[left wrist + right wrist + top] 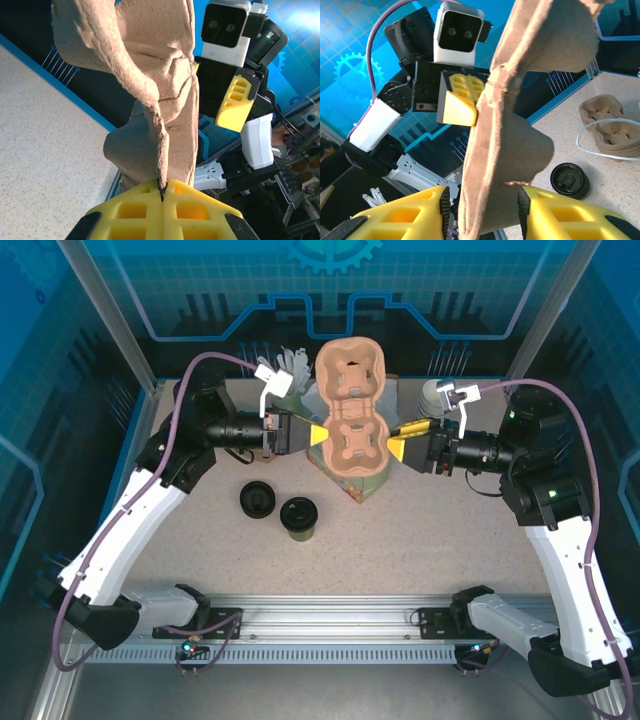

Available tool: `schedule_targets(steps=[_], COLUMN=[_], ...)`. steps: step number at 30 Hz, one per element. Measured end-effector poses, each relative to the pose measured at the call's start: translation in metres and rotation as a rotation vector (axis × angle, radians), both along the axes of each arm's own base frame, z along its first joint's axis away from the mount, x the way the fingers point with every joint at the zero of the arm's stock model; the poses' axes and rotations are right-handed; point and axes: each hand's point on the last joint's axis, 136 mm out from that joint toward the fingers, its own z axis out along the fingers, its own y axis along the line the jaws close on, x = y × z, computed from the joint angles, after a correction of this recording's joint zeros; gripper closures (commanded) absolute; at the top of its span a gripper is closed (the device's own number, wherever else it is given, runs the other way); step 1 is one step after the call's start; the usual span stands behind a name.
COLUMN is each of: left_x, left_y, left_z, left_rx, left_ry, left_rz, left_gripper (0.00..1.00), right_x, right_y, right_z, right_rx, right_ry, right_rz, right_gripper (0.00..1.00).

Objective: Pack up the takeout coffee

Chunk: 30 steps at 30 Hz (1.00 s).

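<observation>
The takeout coffee [298,517], a small dark cup with a round black lid, stands on the table in front of the arms. Above the table's middle hangs a brown pulp cup carrier [352,410] [160,75] [520,100]. My left gripper [318,435] [164,192] is shut on the carrier's left edge. My right gripper [397,445] [482,197] straddles its right side; one pad touches the pulp and the other stands a little off it. A black lid [570,180] lies on the table; I cannot tell whether it is the cup's.
A loose flat black lid [256,500] lies left of the coffee. More pulp carriers [358,480] [607,120] lie on the table, off to the side of the held one. A stack of white cups [432,395] and white sticks [288,365] stand at the back.
</observation>
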Motion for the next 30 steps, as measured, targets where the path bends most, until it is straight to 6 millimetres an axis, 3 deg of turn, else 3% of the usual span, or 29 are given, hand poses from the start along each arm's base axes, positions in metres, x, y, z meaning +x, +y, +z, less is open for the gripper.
schedule_targets(steps=[13,22,25,28,30], left_x=[0.001,0.000,0.001,0.001,0.000], left_y=[-0.006,-0.008,-0.007,-0.007,-0.008], left_z=[-0.005,-0.005,-0.005,-0.005,-0.005], left_rx=[0.010,0.011,0.011,0.012,0.017], left_ry=[-0.001,-0.008,-0.008,-0.016,-0.029], left_rz=[-0.017,-0.020,-0.018,-0.017,-0.016], left_gripper=[1.00,1.00,1.00,0.69,0.58], right_x=[0.002,0.004,0.005,0.006,0.008], right_y=[0.001,0.003,0.003,0.002,0.001], right_z=[-0.004,-0.011,-0.012,-0.014,-0.015], right_rx=[-0.002,-0.013,-0.016,-0.019,-0.025], right_ry=[0.012,0.024,0.031,0.037,0.044], right_rz=[0.006,0.010,0.005,-0.005,-0.018], right_gripper=[0.64,0.98,1.00,1.00,1.00])
